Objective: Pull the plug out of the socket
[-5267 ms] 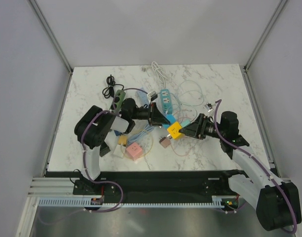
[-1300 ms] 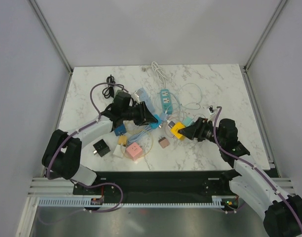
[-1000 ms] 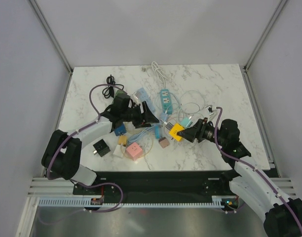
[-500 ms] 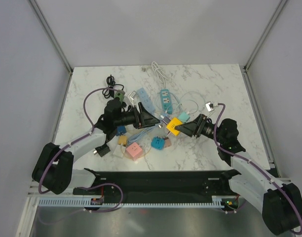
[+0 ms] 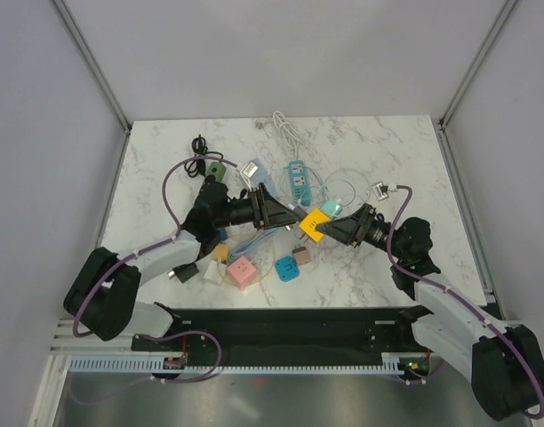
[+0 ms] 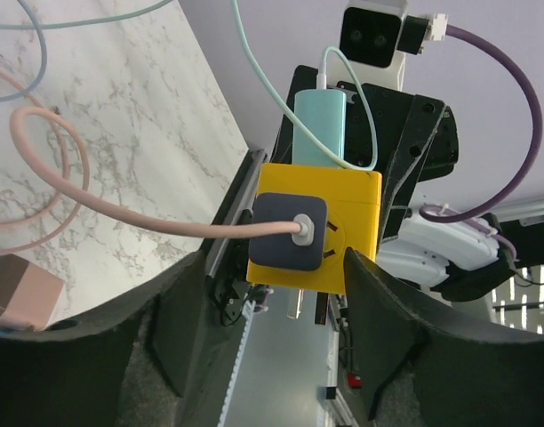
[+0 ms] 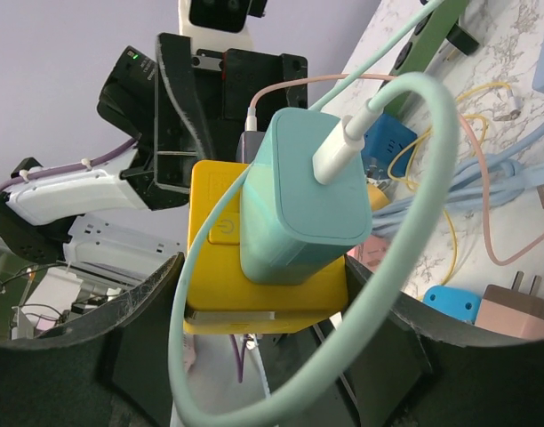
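Two plugs occupy one yellow cube [image 6: 343,222]: the grey plug [image 6: 288,229] faces the left wrist camera, the teal plug [image 7: 299,205] the right. The right gripper [image 5: 332,231] clamps the cube; the left gripper [image 5: 275,216] gapes.

The worktop [image 5: 388,151] looks like white marble with grey veins, smooth and faintly polished; the yellow socket [image 6: 352,222] is smooth plastic with a soft sheen; the grey plug [image 6: 288,233] is matt plastic; its pink cable [image 6: 165,218] looks rubbery and smooth; the mint charger [image 7: 294,205] is satin plastic; the jaws of the left gripper [image 6: 272,256] are black, matt and finely grained; the purple cable [image 6: 526,102] has a glossy sheath.
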Available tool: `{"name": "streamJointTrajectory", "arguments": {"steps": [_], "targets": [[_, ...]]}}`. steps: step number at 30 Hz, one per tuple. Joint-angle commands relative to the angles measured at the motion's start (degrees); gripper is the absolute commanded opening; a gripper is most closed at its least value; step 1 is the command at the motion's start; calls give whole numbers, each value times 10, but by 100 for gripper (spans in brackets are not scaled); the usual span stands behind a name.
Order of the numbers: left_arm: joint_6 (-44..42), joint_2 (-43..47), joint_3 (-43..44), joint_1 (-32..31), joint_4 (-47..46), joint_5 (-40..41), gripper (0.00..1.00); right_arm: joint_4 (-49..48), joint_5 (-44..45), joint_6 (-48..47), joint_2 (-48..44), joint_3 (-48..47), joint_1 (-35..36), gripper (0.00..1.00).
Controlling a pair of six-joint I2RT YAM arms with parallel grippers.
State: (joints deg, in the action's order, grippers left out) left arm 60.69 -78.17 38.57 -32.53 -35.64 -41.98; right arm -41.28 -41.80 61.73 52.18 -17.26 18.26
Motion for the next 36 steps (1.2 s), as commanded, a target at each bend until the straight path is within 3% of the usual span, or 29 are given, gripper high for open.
{"name": "streamJointTrajectory", "arguments": {"steps": [1,4,7,12,20,24,27,30,36], "targets": [[51,-20,21,-8,-85,8,64,-67,-11,11,-16,-1,0,0],[80,-36,26,-11,-113,9,48,-64,-13,8,-18,4,0,0],[94,-51,34,-17,-130,11,40,-62,-14,6,-19,11,1,0],[107,-65,42,-28,-144,17,47,-62,-12,5,-23,18,1,0],[111,-74,46,-36,-147,36,48,-62,-11,9,-27,16,5,0],[116,-74,50,-37,-152,51,29,-48,-11,6,-34,17,5,0],[118,-71,48,-36,-162,72,2,-31,-8,-5,-45,21,6,0],[125,-66,32,-27,-191,100,2,36,19,-32,-71,23,6,0],[179,-65,-31,19,-322,157,2,44,51,-11,-128,51,7,0]]}}
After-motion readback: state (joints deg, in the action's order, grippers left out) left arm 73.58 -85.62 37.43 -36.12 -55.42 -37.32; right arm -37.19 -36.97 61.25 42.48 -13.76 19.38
